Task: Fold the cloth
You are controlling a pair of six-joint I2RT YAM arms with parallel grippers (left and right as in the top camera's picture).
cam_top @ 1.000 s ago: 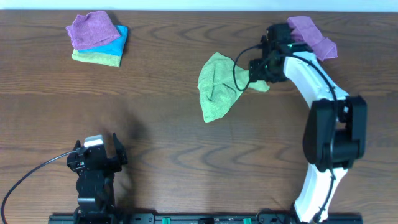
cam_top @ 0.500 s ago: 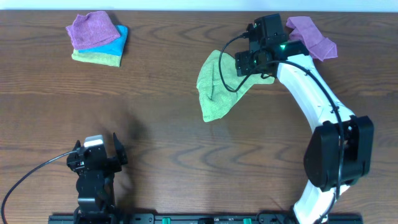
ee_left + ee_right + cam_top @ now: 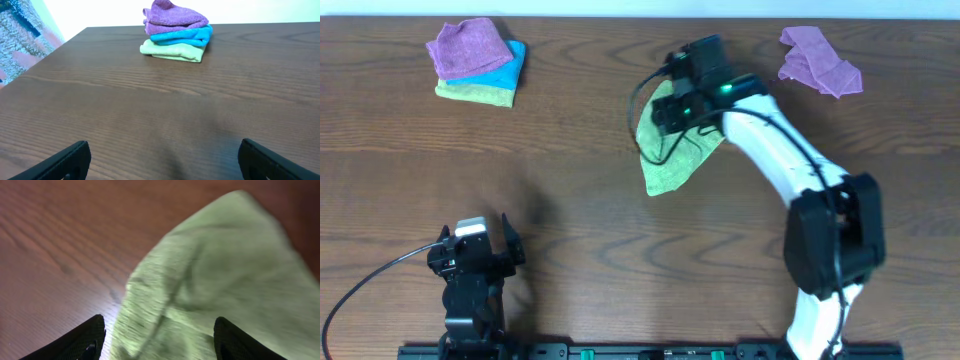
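My right gripper [image 3: 667, 108] has swept left and hangs above the green cloth [image 3: 672, 168], which lies crumpled near centre; its fingers are apart, empty. I judge I'm reaching for an edge: next, descend and pinch one. Left gripper [image 3: 161, 162] idles, spread.

Robotics lab bench here: a white arm [image 3: 790, 165] and a black arm [image 3: 470, 285] rise from a rail [image 3: 650, 351] at the edge of a wood-grain surface [image 3: 570, 200]. A cable [image 3: 390, 262] loops off the black one, white wall [image 3: 240, 10] behind.
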